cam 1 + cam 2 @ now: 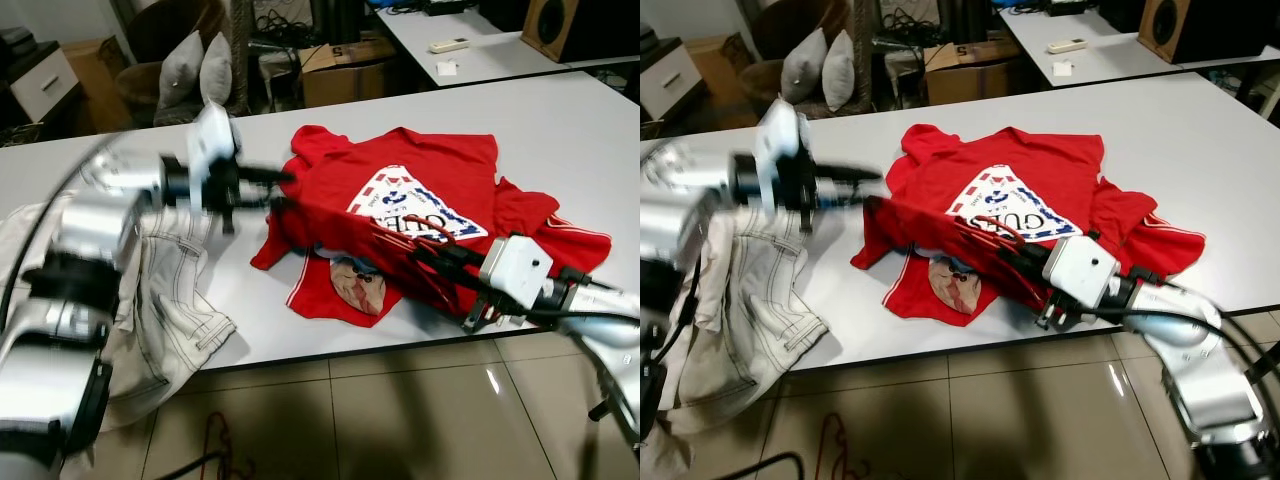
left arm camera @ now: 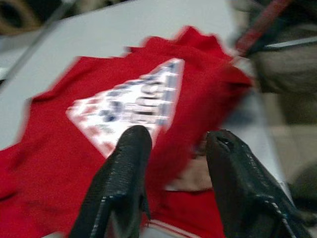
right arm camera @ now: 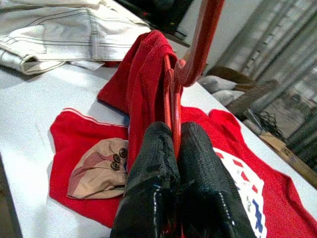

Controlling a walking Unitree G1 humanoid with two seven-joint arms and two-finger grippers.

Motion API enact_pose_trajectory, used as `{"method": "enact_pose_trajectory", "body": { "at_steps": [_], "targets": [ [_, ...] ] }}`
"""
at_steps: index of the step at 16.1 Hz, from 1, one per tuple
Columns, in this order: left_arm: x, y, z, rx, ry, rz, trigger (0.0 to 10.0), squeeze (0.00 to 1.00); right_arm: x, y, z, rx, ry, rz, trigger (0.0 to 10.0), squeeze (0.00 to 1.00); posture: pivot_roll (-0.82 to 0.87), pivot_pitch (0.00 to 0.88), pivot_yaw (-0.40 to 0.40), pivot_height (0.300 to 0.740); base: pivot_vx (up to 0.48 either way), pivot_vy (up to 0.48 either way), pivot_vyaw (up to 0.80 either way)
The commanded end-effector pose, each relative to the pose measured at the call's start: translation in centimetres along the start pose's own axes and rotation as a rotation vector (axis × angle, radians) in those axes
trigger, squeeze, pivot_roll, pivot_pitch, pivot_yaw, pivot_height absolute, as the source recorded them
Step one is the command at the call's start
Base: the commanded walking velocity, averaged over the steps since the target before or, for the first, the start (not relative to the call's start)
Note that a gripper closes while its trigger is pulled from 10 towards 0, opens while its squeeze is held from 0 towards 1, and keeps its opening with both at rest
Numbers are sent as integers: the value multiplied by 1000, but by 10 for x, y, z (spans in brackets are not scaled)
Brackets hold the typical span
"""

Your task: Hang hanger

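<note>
A red T-shirt (image 1: 400,180) with a white triangular print lies on the white table (image 1: 560,130). A red hanger (image 3: 199,44) is threaded into the shirt's near side, with its hook (image 1: 428,228) sticking out over the print. My right gripper (image 1: 432,262) is over the shirt, near the print, shut on the hanger's lower part (image 3: 171,106). My left gripper (image 1: 280,190) hovers, blurred, at the shirt's left edge. In the left wrist view its fingers (image 2: 126,163) are apart, with the shirt beyond them and nothing between them.
Pale jeans (image 1: 170,290) hang over the table's left front edge. A second red garment with a beige print (image 1: 355,285) lies under the shirt. Beyond the table are cushions (image 1: 195,70), a cardboard box (image 1: 345,75) and another table (image 1: 490,50). Tiled floor (image 1: 400,410) is below.
</note>
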State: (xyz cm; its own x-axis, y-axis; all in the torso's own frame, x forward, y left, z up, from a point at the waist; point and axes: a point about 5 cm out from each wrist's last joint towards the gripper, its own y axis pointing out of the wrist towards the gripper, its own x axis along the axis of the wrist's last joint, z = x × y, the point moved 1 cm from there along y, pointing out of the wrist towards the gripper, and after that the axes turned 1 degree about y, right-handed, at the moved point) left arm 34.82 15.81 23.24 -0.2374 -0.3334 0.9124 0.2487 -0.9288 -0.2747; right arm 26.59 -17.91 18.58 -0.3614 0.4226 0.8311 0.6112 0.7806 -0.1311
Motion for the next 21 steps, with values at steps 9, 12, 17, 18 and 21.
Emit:
{"method": "enact_pose_trajectory", "body": {
  "at_steps": [9, 12, 17, 18, 21],
  "targets": [
    [16, 39, -15, -49, 211, 6, 10000, 0, 18, -9, -13, 67, -37, -16, 10000, 0, -39, 0, 156, 740, 0, 0, 0],
    [7, 45, -20, -75, 257, 75, 10000, 0, 18, -9, -11, 81, -41, -11, 10000, 0, -37, 0, 154, 740, 0, 0, 0],
    [7, 56, -14, -52, 261, 83, 10000, 0, 19, -7, -5, 131, -47, 0, 10000, 0, -39, 0, 156, 740, 0, 0, 0],
    [7, 57, -14, -53, 262, 84, 10000, 0, 20, -8, -5, 135, -48, 0, 10000, 0, -39, 0, 156, 740, 0, 0, 0],
    [7, 61, -14, -64, 247, 73, 4627, 0, 20, -8, -2, 160, -63, 13, 10000, 0, -47, 0, 160, 740, 0, 0, 0]
  ]
}}
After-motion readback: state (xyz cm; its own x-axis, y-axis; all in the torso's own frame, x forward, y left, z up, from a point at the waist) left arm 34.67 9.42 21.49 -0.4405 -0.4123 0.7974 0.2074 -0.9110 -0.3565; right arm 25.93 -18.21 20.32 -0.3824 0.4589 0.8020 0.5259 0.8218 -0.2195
